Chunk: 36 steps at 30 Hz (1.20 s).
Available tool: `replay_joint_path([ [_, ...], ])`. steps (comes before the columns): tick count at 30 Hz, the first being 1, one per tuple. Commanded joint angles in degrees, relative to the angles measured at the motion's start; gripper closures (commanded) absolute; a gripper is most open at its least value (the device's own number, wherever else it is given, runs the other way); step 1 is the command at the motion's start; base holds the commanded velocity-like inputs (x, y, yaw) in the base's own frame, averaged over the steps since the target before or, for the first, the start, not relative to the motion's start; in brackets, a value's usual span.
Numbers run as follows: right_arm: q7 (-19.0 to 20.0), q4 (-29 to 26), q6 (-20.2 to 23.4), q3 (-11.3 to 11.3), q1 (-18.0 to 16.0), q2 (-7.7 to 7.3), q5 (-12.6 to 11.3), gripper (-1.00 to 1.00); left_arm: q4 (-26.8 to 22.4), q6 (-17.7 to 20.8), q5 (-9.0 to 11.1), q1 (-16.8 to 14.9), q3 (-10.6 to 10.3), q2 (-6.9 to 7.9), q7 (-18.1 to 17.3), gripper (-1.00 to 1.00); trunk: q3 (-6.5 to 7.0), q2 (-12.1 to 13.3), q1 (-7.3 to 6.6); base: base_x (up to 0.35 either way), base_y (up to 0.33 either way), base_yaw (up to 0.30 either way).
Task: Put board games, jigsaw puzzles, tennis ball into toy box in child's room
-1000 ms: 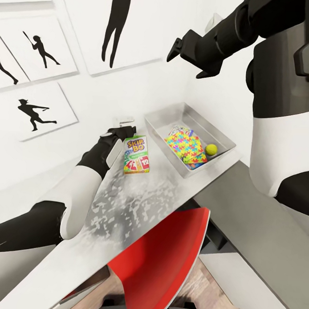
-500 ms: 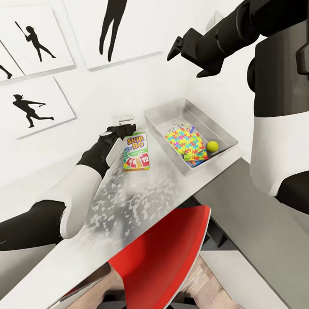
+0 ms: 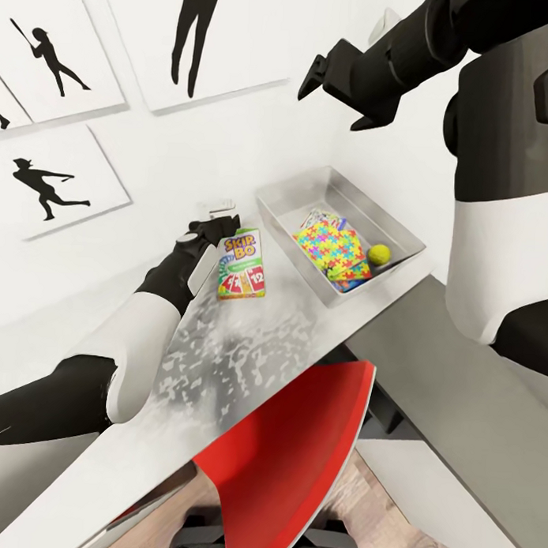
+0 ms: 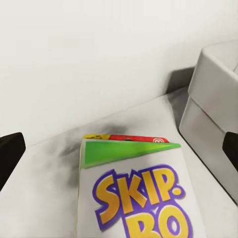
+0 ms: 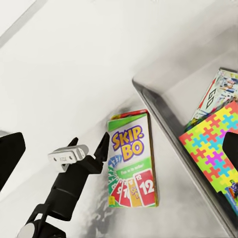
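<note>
Jaws on your left gripper (image 3: 216, 224) are standing wide and holding nothing, one finger just beside the Skip-Bo board game (image 3: 242, 265); your right gripper (image 3: 332, 74) is hanging open high above the toy box (image 3: 302, 192). Item status: the toy box is already holding jigsaw puzzles (image 3: 332, 250), the tennis ball (image 3: 378, 255) and a printed box under the puzzles; the Skip-Bo game is lying flat on the table (image 3: 248, 344) beside the toy box, apparently the last piece. Your left arm is reaching low along the table, your right arm is raised clear.
</note>
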Motion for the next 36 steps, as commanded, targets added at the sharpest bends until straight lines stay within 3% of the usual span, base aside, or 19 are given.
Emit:
replay_joint_path([
  [1, -0.6, 0.0, 0.6, 0.0, -0.1, -0.03, -0.5, -1.0, -0.1, -0.4, 0.6, 0.0, 0.0, -0.02, 0.2, -1.0, -0.18, -0.1, 0.03, 0.0, 0.0, 0.0],
  [36, -0.6, 0.5, 0.8, 0.3, -0.2, 0.56, -0.5, -1.0, -1.2, -5.0, 0.9, -1.4, 0.1, -0.02, 0.2, -1.0, -3.49, -0.1, 0.03, 0.0, 0.0, 0.0],
])
